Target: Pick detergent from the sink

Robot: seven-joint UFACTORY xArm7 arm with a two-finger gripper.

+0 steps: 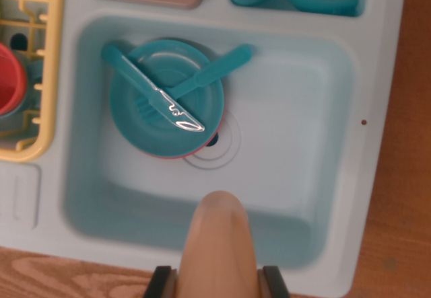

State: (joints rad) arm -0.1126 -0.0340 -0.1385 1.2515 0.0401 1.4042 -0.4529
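Tan detergent bottle (pixel 221 244) is clamped between the claw (pixel 219 281) jaws, held above the sink (pixel 337 177) basin to clear the teal plate (pixel 135 123).

Teal knife (pixel 153 93) and fork (pixel 202 77) crossed on teal plate (pixel 138 126), yellow rack (pixel 42 62) beside

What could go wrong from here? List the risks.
1. The claw seems to hold the detergent bottle only by its sides, so the smooth tan body could slip.
2. If dropped, it may hit the knife and fork lying loose on the teal plate in the sink, scattering them.
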